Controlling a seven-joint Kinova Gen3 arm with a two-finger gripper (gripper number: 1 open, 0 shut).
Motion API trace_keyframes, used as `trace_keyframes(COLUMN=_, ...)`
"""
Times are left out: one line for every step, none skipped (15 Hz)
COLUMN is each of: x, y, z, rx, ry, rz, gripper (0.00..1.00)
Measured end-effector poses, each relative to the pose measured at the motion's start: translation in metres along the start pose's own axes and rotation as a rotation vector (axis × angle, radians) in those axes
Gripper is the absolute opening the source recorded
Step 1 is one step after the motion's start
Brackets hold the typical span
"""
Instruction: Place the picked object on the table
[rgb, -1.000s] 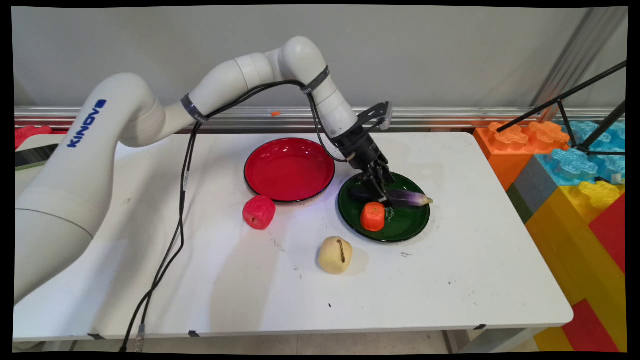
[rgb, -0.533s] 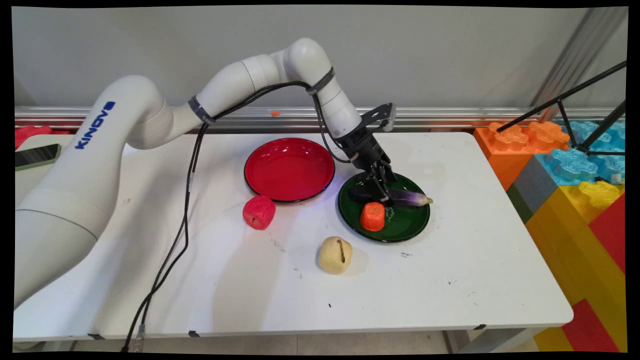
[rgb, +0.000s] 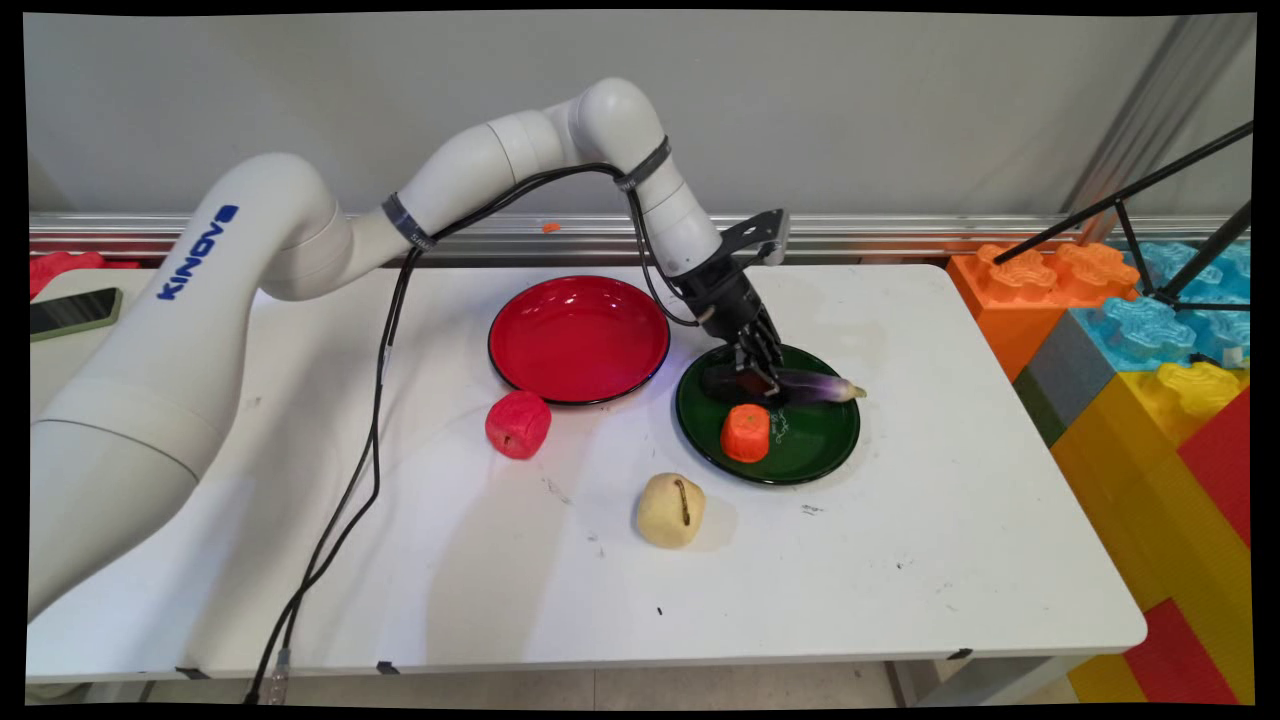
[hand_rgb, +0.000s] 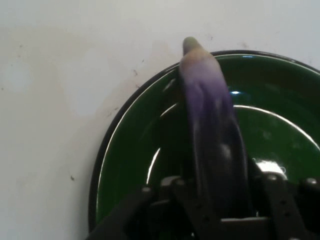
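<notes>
My gripper (rgb: 757, 378) is shut on a purple eggplant (rgb: 815, 387), holding it by its dark part on the back of a green plate (rgb: 810, 455). The eggplant lies roughly level, its pale tip pointing right just past the plate's rim. An orange toy fruit (rgb: 746, 432) sits on the plate just in front of the gripper. In the hand view the eggplant (hand_rgb: 212, 115) runs up from between the gripper (hand_rgb: 220, 200) fingers, over the green plate (hand_rgb: 130, 160), with its tip beyond the rim.
An empty red plate (rgb: 578, 338) stands left of the green one. A red toy fruit (rgb: 518, 424) and a pale yellow toy pear (rgb: 670, 510) lie on the table in front. A phone (rgb: 75, 312) lies far left. Coloured big blocks (rgb: 1150, 400) stand off the right edge.
The gripper has moved down a little and closed on the eggplant; the eggplant still lies on the plate. The other things have not moved.
</notes>
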Motion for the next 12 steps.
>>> trace_keyframes(x=-0.001, y=0.0, z=0.0, rx=-0.004, ry=-0.003, rz=-0.002, gripper=0.0)
trace_keyframes(x=-0.001, y=0.0, z=-0.001, rx=-0.007, ry=-0.004, rz=-0.004, gripper=0.0)
trace_keyframes(x=0.0, y=0.001, z=-0.001, rx=-0.011, ry=-0.004, rz=-0.006, gripper=0.0)
trace_keyframes(x=0.0, y=0.001, z=-0.004, rx=-0.015, ry=-0.003, rz=-0.009, gripper=0.0)
trace_keyframes(x=0.0, y=0.002, z=-0.007, rx=-0.017, ry=-0.001, rz=-0.013, gripper=0.0)
trace_keyframes(x=0.0, y=0.003, z=-0.009, rx=-0.018, ry=0.0, rz=-0.015, gripper=0.0)
trace_keyframes(x=0.001, y=0.005, z=-0.013, rx=-0.021, ry=0.004, rz=-0.018, gripper=0.0)
trace_keyframes(x=0.001, y=0.007, z=-0.017, rx=-0.022, ry=0.007, rz=-0.02, gripper=0.0)
trace_keyframes(x=0.002, y=0.009, z=-0.021, rx=-0.025, ry=0.012, rz=-0.022, gripper=0.0)
trace_keyframes(x=0.003, y=0.011, z=-0.024, rx=-0.026, ry=0.016, rz=-0.023, gripper=0.0)
trace_keyframes(x=0.005, y=0.014, z=-0.03, rx=-0.028, ry=0.024, rz=-0.024, gripper=0.0)
trace_keyframes(x=0.007, y=0.015, z=-0.034, rx=-0.029, ry=0.029, rz=-0.025, gripper=0.0)
